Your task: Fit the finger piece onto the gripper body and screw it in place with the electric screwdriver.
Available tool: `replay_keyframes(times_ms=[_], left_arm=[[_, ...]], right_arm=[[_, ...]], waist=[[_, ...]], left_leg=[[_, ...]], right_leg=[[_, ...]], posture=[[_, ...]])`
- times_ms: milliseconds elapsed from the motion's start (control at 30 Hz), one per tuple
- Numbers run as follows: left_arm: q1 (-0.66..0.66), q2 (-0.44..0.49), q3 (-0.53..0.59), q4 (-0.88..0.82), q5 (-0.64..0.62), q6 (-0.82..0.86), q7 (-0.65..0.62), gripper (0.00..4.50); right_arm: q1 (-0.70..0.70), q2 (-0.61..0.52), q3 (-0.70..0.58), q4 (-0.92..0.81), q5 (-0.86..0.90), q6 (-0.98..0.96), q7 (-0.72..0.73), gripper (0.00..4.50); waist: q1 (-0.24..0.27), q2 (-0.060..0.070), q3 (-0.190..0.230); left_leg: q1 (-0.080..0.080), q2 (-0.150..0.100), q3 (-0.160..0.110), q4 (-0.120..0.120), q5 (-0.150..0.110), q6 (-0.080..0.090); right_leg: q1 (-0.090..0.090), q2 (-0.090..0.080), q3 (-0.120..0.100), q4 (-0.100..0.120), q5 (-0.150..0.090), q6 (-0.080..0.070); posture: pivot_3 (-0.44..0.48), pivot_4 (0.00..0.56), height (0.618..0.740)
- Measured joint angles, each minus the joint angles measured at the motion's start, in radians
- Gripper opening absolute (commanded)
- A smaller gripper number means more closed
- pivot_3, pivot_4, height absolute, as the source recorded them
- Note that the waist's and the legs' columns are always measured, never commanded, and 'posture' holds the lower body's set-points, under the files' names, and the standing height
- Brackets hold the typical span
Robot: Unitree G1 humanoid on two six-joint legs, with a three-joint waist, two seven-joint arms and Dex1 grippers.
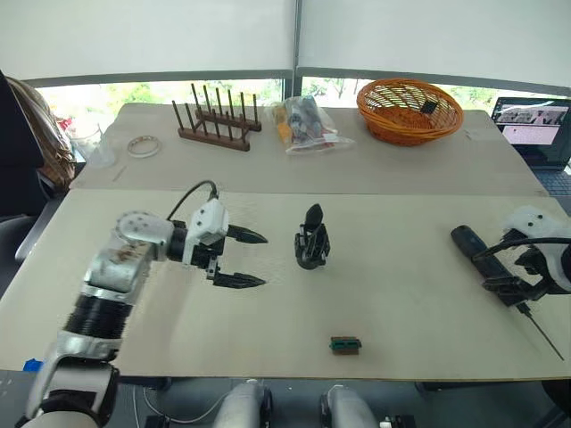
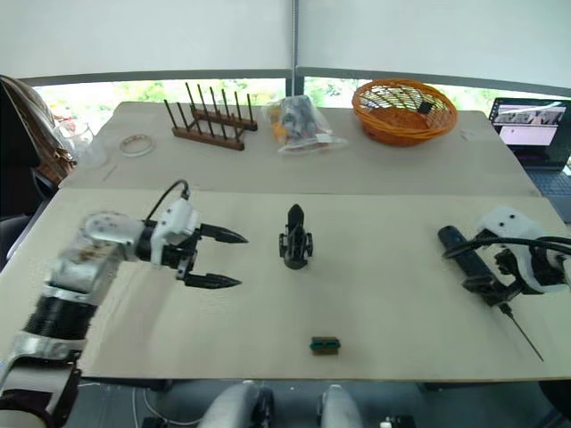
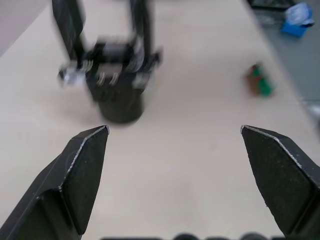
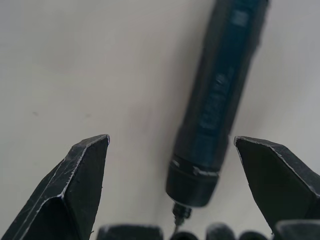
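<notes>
The gripper body [image 1: 311,241] stands just beyond the left end effector [image 1: 243,259], whose fingers are spread wide. The electric screwdriver [image 4: 217,107] lies between the right end effector's [image 4: 172,145] wide-spread fingers, ungripped.

The left gripper [image 2: 226,259], jaws apart, points at the body [image 2: 294,241] at its 3 o'clock. The right gripper [image 2: 489,283] hangs over the screwdriver [image 2: 471,259].
</notes>
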Motion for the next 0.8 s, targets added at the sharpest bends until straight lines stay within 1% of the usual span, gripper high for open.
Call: replay_keyframes(times_ms=[100,167,267,367,467,533,600,633,667,733,800], left_arm=[[-0.022,0.039,0.047,-0.150,-0.163,0.176,0.023,4.50],[-0.049,0.042,0.075,-0.203,-0.238,0.241,0.053,4.50],[-0.079,0.043,0.103,-0.251,-0.308,0.297,0.103,4.50],[-0.090,0.056,0.107,-0.272,-0.347,0.320,0.121,4.50],[-0.094,0.078,0.106,-0.293,-0.360,0.319,0.118,4.50],[-0.095,0.082,0.105,-0.293,-0.364,0.315,0.119,4.50],[-0.095,0.089,0.103,-0.293,-0.364,0.306,0.116,4.50],[-0.095,0.091,0.100,-0.293,-0.359,0.295,0.112,4.50],[-0.096,0.093,0.092,-0.291,-0.345,0.276,0.104,4.50],[-0.098,0.085,0.079,-0.283,-0.320,0.236,0.098,4.50],[-0.110,0.075,0.061,-0.258,-0.292,0.199,0.092,4.50]], right_arm=[[-0.048,0.030,0.035,0.113,-0.017,-0.004,0.006,4.47],[-0.070,0.064,0.071,0.146,-0.020,-0.006,0.020,4.47],[-0.111,0.113,0.129,0.209,-0.046,-0.018,0.025,4.47],[-0.167,0.153,0.162,0.290,-0.076,-0.018,0.023,4.47],[-0.194,0.167,0.191,0.349,-0.108,-0.068,0.040,3.66],[-0.196,0.170,0.200,0.378,-0.129,-0.151,0.061,2.91],[-0.191,0.166,0.200,0.393,-0.147,-0.229,0.093,2.27],[-0.177,0.151,0.200,0.386,-0.149,-0.274,0.127,1.99],[-0.152,0.127,0.199,0.363,-0.142,-0.345,0.193,1.95],[-0.111,0.087,0.191,0.302,-0.115,-0.421,0.292,1.95],[-0.057,0.032,0.185,0.200,-0.075,-0.442,0.401,1.95]], waist=[[-0.002,0.000,0.000],[-0.002,0.001,0.000],[-0.002,0.003,0.001],[-0.002,0.003,0.001],[-0.001,0.002,0.001],[0.003,0.002,0.001],[0.005,0.002,0.001],[0.006,0.002,0.001],[0.007,0.003,0.002],[0.007,0.005,0.003],[0.008,0.007,0.004]], left_leg=[[0.001,0.001,0.000,0.000,0.001,-0.001],[0.001,0.001,0.000,0.000,0.001,-0.001],[0.001,0.000,0.002,0.000,0.005,-0.005],[0.001,0.000,0.003,0.001,0.005,-0.004],[0.001,0.001,0.003,0.002,0.005,-0.004],[0.005,0.001,0.003,0.002,0.005,-0.002],[0.006,0.000,0.004,0.002,0.002,0.003],[0.006,0.000,0.004,0.002,0.002,0.002],[0.006,0.000,0.004,0.002,0.002,0.002],[0.006,0.001,0.004,0.002,0.003,0.000],[0.006,0.001,0.003,0.002,0.004,-0.001]], right_leg=[[0.000,0.002,0.000,0.002,0.000,0.000],[0.000,0.004,0.000,0.003,0.000,0.000],[0.000,0.008,0.001,0.005,0.000,0.000],[0.000,0.013,0.001,0.005,0.000,0.001],[0.001,0.015,0.001,0.004,0.000,0.001],[0.006,0.015,0.001,0.003,0.000,0.002],[0.007,0.015,0.001,0.003,-0.001,0.003],[0.007,0.015,0.001,0.003,-0.001,0.003],[0.007,0.015,0.000,0.003,-0.001,0.003],[0.007,0.016,0.000,0.004,-0.001,0.003],[0.007,0.016,0.001,0.004,-0.002,0.004]], posture=[[0.000,0.150,0.740],[0.000,0.150,0.740],[0.000,0.150,0.740],[0.000,0.150,0.740],[0.000,0.150,0.740],[0.000,0.150,0.740],[0.000,0.150,0.740],[0.000,0.150,0.740],[0.000,0.150,0.740],[0.000,0.150,0.740],[0.000,0.150,0.740]])
